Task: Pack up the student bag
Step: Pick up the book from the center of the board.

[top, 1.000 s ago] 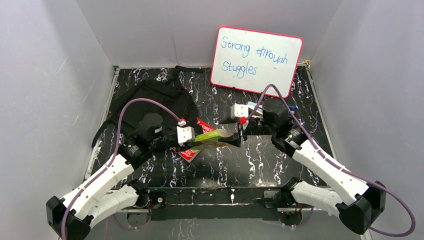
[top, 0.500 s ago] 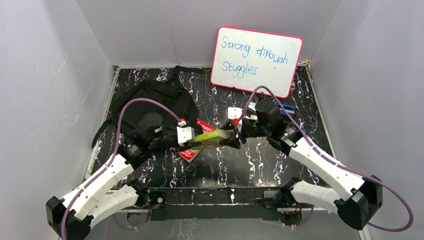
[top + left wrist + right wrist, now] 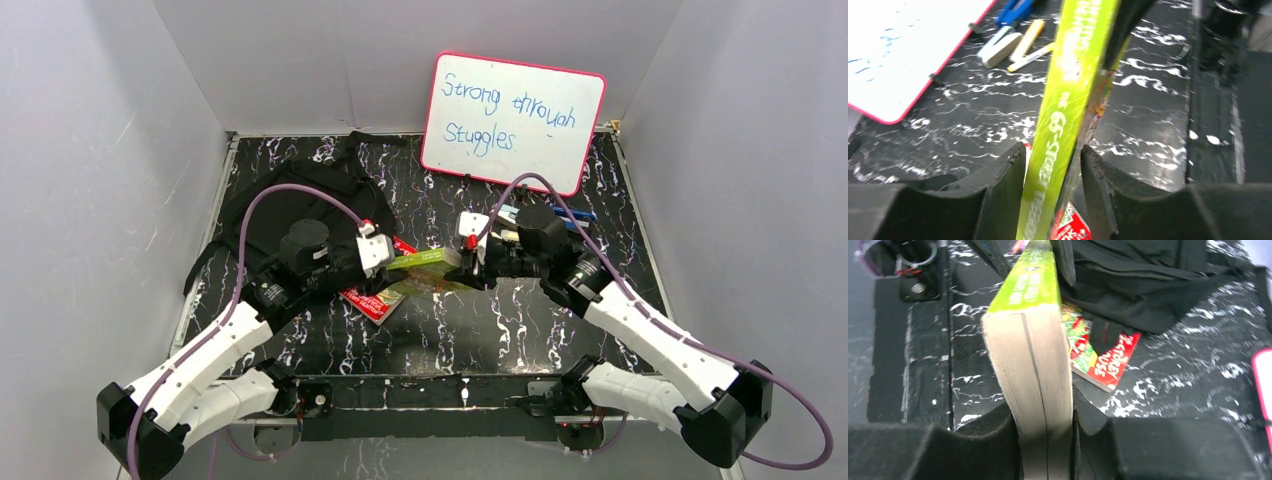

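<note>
A black marbled table [image 3: 500, 320] sits inside grey walls, seen from above. The two robot arms meet near its centre with a lime-green paperback [image 3: 425, 263] between them, raised off the surface and roughly level.

The left gripper [image 3: 388, 262] is opening its narrow jaws around one end of the book. In the left wrist view its fingers [image 3: 1008, 175] flank the green spine [image 3: 1068, 115], which carries white lettering.

The right gripper [image 3: 468, 262] holds the opposite end. In the right wrist view its jaws pinch the cream page edges [image 3: 1040, 405] tightly from both sides.

The student bag [image 3: 300, 200], a soft black backpack, lies slumped at the back left of the table, behind the left arm, with its straps trailing toward the left edge. In the right wrist view its dark fabric [image 3: 1148, 285] lies just beyond the held book.

A red book [image 3: 372, 300] lies flat on the table below the green one, one corner tucked under a bag strap.

A pink-framed whiteboard [image 3: 512, 120] leans on the back wall, reading "Strong through Stuggles". Pens and markers [image 3: 565, 215] lie in front of it, behind the right arm.
</note>
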Robot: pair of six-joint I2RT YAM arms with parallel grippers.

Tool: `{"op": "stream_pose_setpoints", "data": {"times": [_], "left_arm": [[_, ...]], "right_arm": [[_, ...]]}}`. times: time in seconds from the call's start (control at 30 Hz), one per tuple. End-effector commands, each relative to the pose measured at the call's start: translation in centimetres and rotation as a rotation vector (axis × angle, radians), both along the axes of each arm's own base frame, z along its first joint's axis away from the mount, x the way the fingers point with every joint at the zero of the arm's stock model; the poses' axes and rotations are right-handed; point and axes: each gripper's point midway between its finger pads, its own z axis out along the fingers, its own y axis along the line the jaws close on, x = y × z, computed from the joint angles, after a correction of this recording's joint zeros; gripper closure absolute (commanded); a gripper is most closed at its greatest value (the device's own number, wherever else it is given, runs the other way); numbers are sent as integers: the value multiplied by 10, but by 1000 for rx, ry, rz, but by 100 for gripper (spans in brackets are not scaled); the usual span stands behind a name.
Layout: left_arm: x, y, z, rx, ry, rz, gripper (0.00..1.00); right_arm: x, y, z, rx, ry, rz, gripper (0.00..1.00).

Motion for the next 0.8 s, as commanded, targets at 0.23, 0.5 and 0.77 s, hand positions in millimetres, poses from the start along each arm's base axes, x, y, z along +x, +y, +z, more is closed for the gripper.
{"op": "stream_pose_setpoints", "data": {"times": [0.23,0.5,0.77], "left_arm": [[114,72,27,-91,126,913,40],[150,116,-31,125,379,1170,35],[164,110,-46,33,509,1114,34]], "right_arm": [[94,-84,40,176,93,-956,100],[83,-73,11,208,255,-947,100],[77,-67,1,204,289,-912,100]]}}
